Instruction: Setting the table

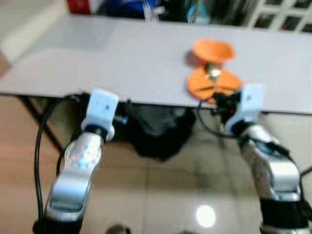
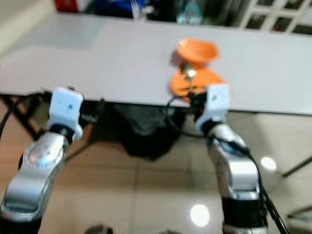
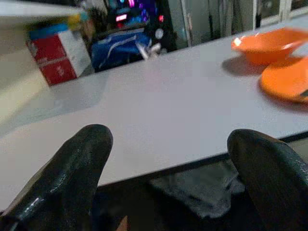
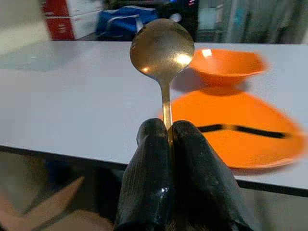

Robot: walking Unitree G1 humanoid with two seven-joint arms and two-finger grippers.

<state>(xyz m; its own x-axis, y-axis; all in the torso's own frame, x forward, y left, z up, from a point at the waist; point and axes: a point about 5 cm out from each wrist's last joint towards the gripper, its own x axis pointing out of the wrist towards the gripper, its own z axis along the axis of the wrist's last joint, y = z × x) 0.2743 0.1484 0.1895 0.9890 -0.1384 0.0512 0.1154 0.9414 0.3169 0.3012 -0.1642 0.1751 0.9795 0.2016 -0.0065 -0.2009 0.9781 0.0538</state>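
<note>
An orange plate lies at the near edge of the grey table, with an orange bowl just behind it. My right gripper is shut on the handle of a gold spoon, which stands upright, bowl end up, in front of the plate at the table's edge. A dark stripe runs across the plate. My left gripper is open and holds nothing, level with the table's near edge, well to the left of the plate.
A dark bag sits on the tiled floor under the table. Red boxes and a blue bag stand behind the table's far side. Black table legs run down at the left.
</note>
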